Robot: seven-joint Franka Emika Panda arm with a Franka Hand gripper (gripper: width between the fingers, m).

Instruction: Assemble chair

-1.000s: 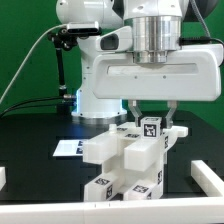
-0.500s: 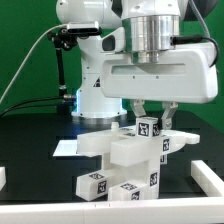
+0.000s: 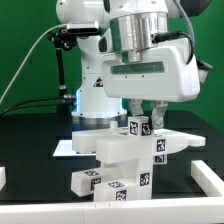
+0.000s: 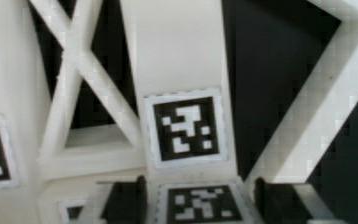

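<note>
4 tags (image 4: 183, 127) fill the wrist view; exterior shows the chair (image 3: 125, 160).

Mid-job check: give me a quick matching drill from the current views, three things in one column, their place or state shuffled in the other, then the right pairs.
Things:
1. gripper
2. chair
3. marker board

Place or state:
A. lying flat on the black table, toward the exterior view's left
B. clamped on an upright tagged post
C. joined white blocks, held under the arm at a twist

Pairs: 1-B, 2-C, 3-A
</note>
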